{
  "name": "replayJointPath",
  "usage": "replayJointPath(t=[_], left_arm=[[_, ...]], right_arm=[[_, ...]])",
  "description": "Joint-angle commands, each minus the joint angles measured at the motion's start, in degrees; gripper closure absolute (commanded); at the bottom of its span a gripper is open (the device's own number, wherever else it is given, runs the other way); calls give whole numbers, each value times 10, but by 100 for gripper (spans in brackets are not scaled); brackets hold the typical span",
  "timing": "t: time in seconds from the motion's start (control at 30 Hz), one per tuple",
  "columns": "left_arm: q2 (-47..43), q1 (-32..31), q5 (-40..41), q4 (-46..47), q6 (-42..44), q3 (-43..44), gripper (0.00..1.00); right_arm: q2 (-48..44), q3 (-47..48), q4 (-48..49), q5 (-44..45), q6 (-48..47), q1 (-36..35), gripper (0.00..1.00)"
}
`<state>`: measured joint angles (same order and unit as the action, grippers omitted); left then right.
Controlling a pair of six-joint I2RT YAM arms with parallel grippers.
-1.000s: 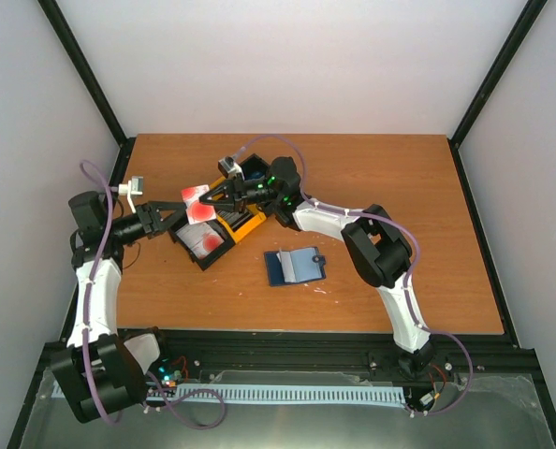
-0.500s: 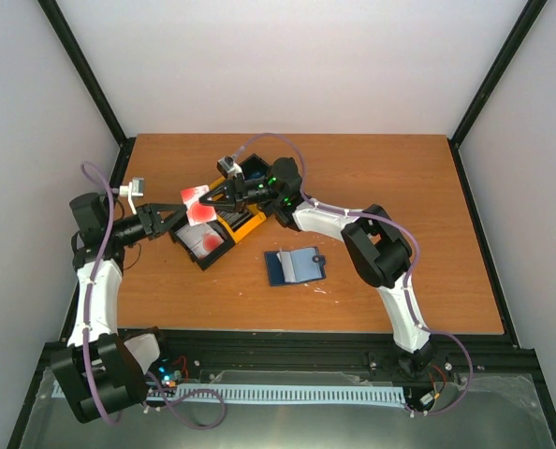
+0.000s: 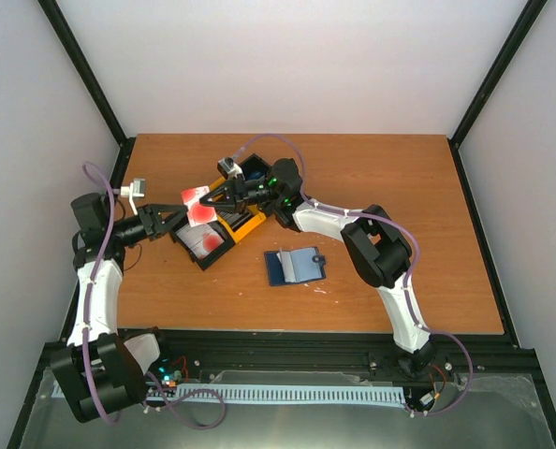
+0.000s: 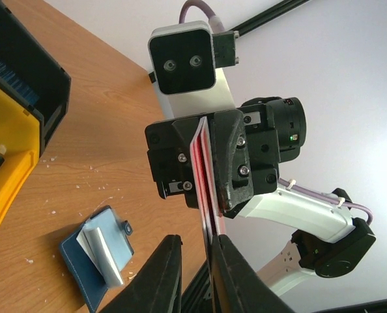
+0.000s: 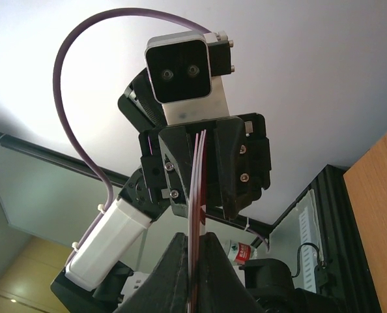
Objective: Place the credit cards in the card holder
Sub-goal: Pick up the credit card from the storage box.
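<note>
Several red credit cards (image 3: 197,202) hang on edge above the bins, between my two grippers, which face each other. My right gripper (image 3: 218,195) (image 5: 197,240) is shut on the credit cards (image 5: 199,176). From the other side, my left gripper (image 3: 177,216) (image 4: 197,241) reaches round the free edge of the credit cards (image 4: 204,169). Its right finger lies against them and a gap shows on the left. One more card (image 3: 206,242) lies in the black bin. The navy card holder (image 3: 295,266) (image 4: 99,251) lies open on the table, pockets up.
A yellow bin (image 3: 243,223) (image 4: 8,171) and black bins (image 3: 254,172) (image 4: 30,78) stand right under the grippers. Small white crumbs lie scattered on the wooden table (image 3: 390,187) around the holder. Black frame rails border the table.
The left gripper's jaws have drawn in round the cards' edge. The right arm and the cards have stayed where they were.
</note>
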<state>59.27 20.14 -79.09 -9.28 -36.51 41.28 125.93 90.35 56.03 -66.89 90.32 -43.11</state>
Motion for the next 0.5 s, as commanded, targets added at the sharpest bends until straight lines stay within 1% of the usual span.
replayJointPath(t=[0.0,0.17,0.27,0.33,0.37,0.4,0.47], left_arm=[[11,-11,23,-41,32,4,86],[30,-22,44,-87,65,21,91],[37,-24,41,-91,66,26,91],[40,-27,43,-97,72,34,89],[41,-28,48,-104,77,38,88],[45,-29,54,-111,81,41,86],[51,-35,54,-112,83,41,85]], right_arm=[[-26,0,21,-16,-8,-14,97],[-30,0,29,-21,-9,-16,97],[-33,3,8,-27,-26,-18,97],[-38,5,-58,-31,-79,-21,97],[-44,8,-127,-31,-114,-22,97],[-48,14,-184,-32,-177,-23,97],[-57,37,-332,-25,-283,-26,97]])
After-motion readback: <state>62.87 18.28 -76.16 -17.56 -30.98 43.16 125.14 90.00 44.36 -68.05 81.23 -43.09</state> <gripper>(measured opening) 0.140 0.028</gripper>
